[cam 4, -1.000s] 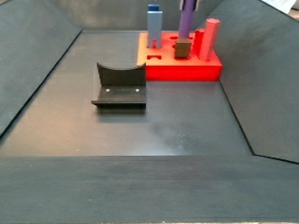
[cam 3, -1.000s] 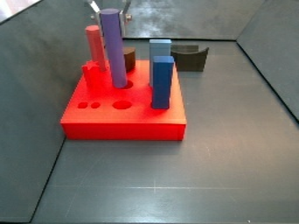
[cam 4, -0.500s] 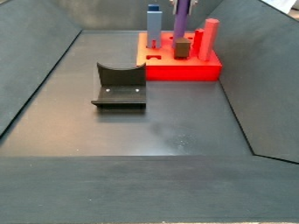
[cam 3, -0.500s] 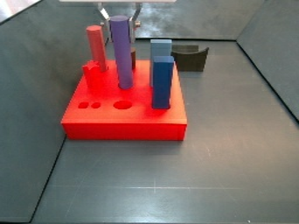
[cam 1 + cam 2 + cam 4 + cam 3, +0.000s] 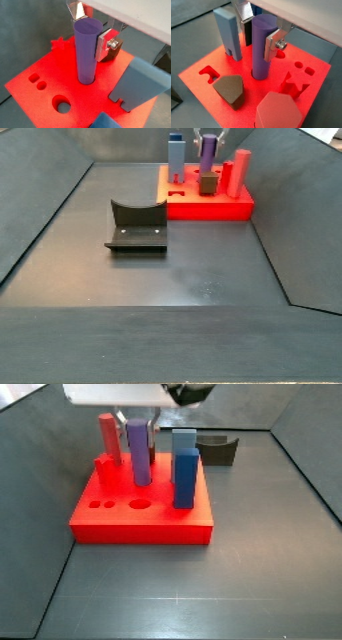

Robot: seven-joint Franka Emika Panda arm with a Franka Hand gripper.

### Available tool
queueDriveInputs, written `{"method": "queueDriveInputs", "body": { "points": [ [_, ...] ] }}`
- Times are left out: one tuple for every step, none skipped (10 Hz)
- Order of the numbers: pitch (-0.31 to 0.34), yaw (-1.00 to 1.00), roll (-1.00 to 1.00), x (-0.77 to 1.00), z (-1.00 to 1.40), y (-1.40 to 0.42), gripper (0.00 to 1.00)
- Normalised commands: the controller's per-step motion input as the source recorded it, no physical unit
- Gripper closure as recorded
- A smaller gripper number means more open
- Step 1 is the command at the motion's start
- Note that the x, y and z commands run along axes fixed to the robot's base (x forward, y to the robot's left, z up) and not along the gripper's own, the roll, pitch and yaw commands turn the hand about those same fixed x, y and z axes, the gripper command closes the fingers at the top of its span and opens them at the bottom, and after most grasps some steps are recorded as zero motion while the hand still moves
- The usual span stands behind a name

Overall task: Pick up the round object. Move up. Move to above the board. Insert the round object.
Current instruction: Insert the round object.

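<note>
The round object, a tall purple cylinder peg (image 5: 86,52), stands upright with its lower end in a hole of the red board (image 5: 47,70). My gripper (image 5: 91,33) is at the peg's top, with its silver fingers (image 5: 105,44) closed on either side of it. Both wrist views show this: peg (image 5: 261,47), gripper (image 5: 258,42), board (image 5: 254,92). In both side views the gripper (image 5: 138,417) (image 5: 210,138) hangs over the peg (image 5: 138,454) (image 5: 210,158) on the board (image 5: 140,529) (image 5: 201,210).
A pinkish-red cylinder (image 5: 107,439) (image 5: 242,170) and blue block (image 5: 185,469) (image 5: 228,32) stand in the board beside the peg. A dark olive block (image 5: 230,89) sits in it too. The fixture (image 5: 136,225) (image 5: 218,449) stands on the floor. Sloping grey walls surround the floor.
The gripper has come down with the purple peg. The peg now stands lower in the board than in the earlier frames.
</note>
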Motion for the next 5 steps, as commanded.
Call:
{"method": "queueDriveInputs", "body": {
  "points": [
    [0.000, 0.00, 0.00, 0.00, -0.32, 0.00, 1.00],
    [-0.010, 0.00, 0.00, 0.00, -0.24, 0.00, 1.00],
    [-0.044, 0.00, -0.08, 0.00, -0.05, 0.03, 1.00],
    [-0.051, 0.00, -0.08, 0.00, 0.00, 0.06, 1.00],
    [0.000, 0.00, 0.00, 0.00, 0.00, 0.00, 1.00]
  ]
}}
